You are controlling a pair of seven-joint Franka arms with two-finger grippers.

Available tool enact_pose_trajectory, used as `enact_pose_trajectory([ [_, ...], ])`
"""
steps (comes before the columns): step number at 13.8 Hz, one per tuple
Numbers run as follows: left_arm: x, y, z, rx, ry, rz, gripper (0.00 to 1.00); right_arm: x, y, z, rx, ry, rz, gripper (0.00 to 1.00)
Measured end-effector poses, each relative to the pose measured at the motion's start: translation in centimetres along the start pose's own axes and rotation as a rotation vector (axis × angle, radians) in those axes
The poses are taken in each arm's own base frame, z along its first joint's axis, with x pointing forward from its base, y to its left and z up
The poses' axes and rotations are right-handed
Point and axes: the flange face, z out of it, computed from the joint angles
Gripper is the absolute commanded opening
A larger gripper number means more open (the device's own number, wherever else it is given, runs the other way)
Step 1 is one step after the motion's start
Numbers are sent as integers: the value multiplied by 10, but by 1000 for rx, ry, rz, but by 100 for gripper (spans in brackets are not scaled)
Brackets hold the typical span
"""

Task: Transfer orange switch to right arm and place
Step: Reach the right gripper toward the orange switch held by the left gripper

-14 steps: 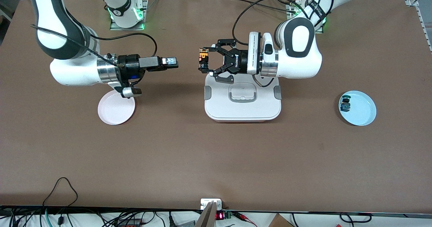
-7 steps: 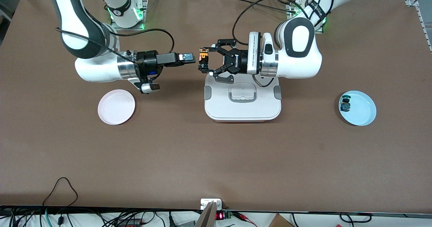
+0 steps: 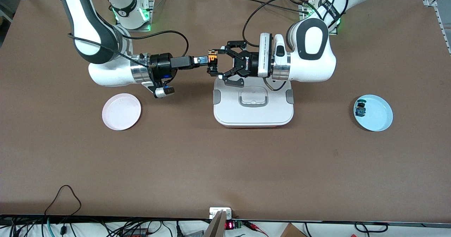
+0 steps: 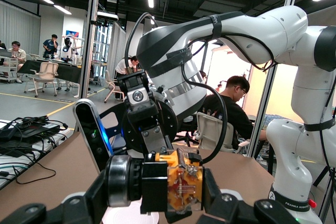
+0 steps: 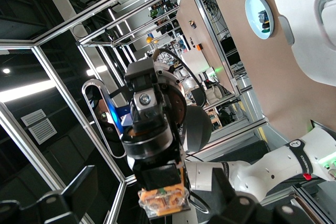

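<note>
The orange switch point(image 3: 212, 58) hangs in the air over the table's middle, just off the white box's edge at the robots' side, with my left gripper point(image 3: 211, 63) shut on it. In the left wrist view the switch point(image 4: 181, 184) sits crosswise between the black fingers of the left gripper point(image 4: 157, 195). The right arm reaches in level from its own end, and my right gripper point(image 3: 203, 59) meets the switch at its tip. In the right wrist view the switch point(image 5: 163, 199) lies within the right gripper point(image 5: 157, 204), whose jaws stand open on either side with a gap.
A white lidded box point(image 3: 225, 115) lies on the table below the left hand. A pink plate point(image 3: 121, 111) sits toward the right arm's end. A pale blue plate point(image 3: 380, 117) at the left arm's end holds a blue-teal switch point(image 3: 360, 109).
The right arm has swung in from over the pink plate toward the left gripper, until its gripper reached the orange switch. The left arm and the switch have stayed still.
</note>
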Motion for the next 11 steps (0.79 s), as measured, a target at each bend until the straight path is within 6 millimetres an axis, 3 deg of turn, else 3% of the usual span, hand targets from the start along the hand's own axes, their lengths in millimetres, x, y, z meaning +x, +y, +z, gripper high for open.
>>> enact_pose_trajectory([
  [11, 0, 0, 0, 1, 2, 7, 3, 3, 4, 9, -6, 35, 4, 88],
])
